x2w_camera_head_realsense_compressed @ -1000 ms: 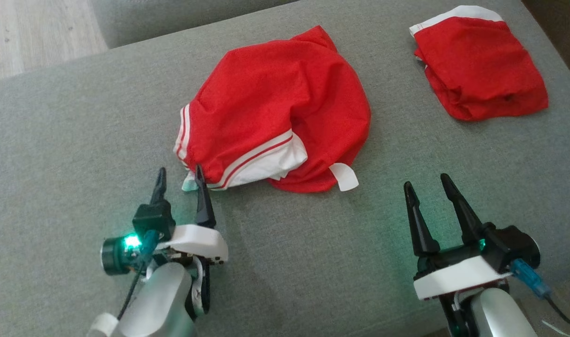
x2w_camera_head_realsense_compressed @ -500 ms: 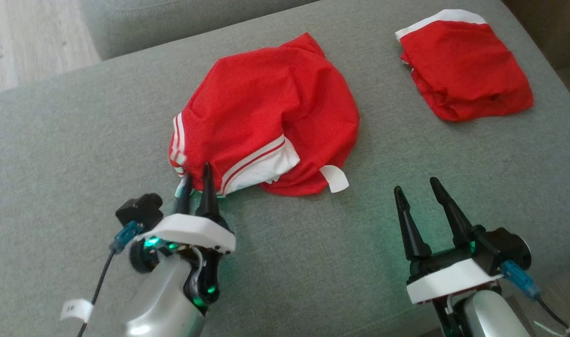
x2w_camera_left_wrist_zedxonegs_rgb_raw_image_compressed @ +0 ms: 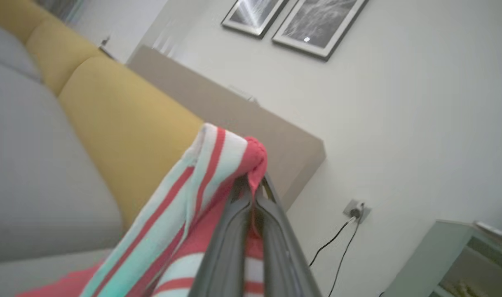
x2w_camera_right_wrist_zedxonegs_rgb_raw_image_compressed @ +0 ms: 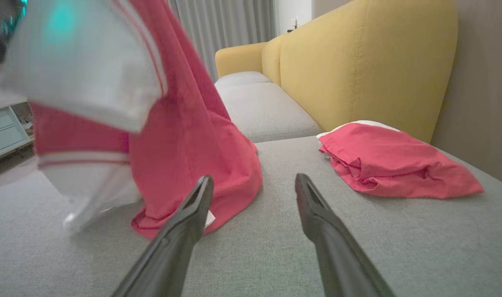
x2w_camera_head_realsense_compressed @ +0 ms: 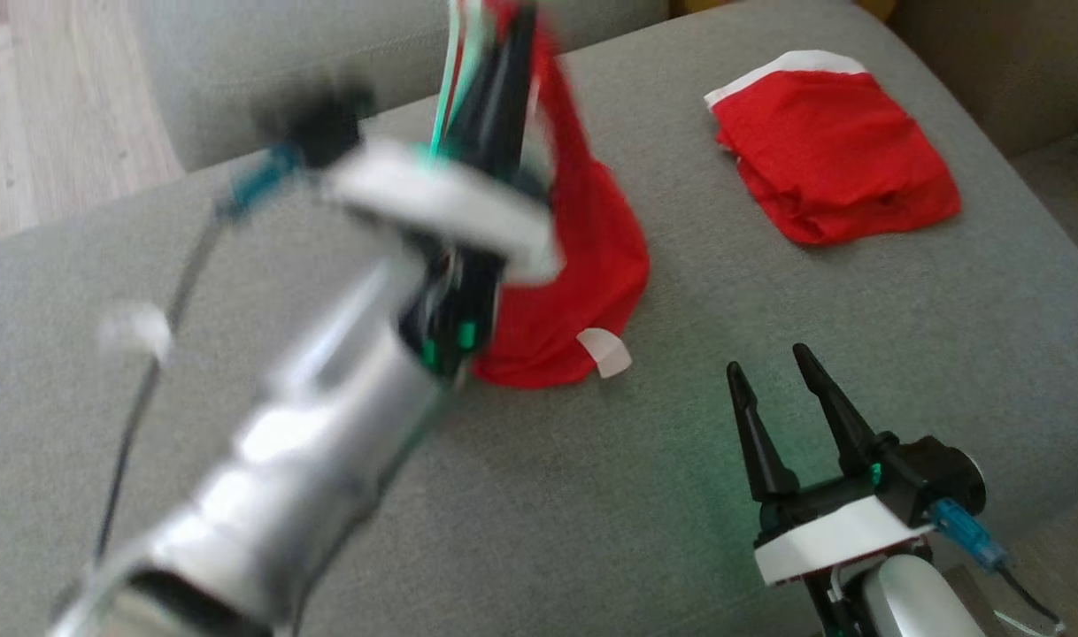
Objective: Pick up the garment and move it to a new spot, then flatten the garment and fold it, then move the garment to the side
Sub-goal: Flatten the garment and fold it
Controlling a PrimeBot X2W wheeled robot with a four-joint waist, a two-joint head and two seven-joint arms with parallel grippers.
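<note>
**Inspector:** What is the state of the red mesh sports garment with white striped trim (x2w_camera_head_realsense_compressed: pixel 592 257)?

**Assessor:** It has changed. A second ago it lay heaped on the grey woven sofa cushion (x2w_camera_head_realsense_compressed: pixel 592 495), with the left gripper's fingers spread at its striped hem. Now the left gripper (x2w_camera_left_wrist_zedxonegs_rgb_raw_image_compressed: pixel 254 185) is clamped on that hem and raised well above the cushion. The cloth hangs from it in a long drape. The lowest fold and its white tag (x2w_camera_head_realsense_compressed: pixel 605 351) rest on the cushion, near its middle.

**Inspector:** What does that mean for the task?

**Assessor:** In my judgement the pick-up is secured and the carry to a new spot has begun but is not complete. Flattening, folding and setting aside remain. The grip takes the hem alone, so a slip is possible.

**Inspector:** And the other arm?

**Assessor:** The right gripper (x2w_camera_head_realsense_compressed: pixel 766 358) hovers low over the cushion's near right part. Its jaws are wide and hold nothing, and it is clear of the cloth.

**Inspector:** Is there anything else on the cushion?

**Assessor:** A second red garment with a white band (x2w_camera_head_realsense_compressed: pixel 835 150) lies roughly folded toward the cushion's far right corner, well apart from the hanging one.

**Inspector:** Any containers?

**Assessor:** A pale drawer unit (x2w_camera_right_wrist_zedxonegs_rgb_raw_image_compressed: pixel 1 132) stands off the cushion's left side. Its drawers look closed and the contents are hidden.
</note>
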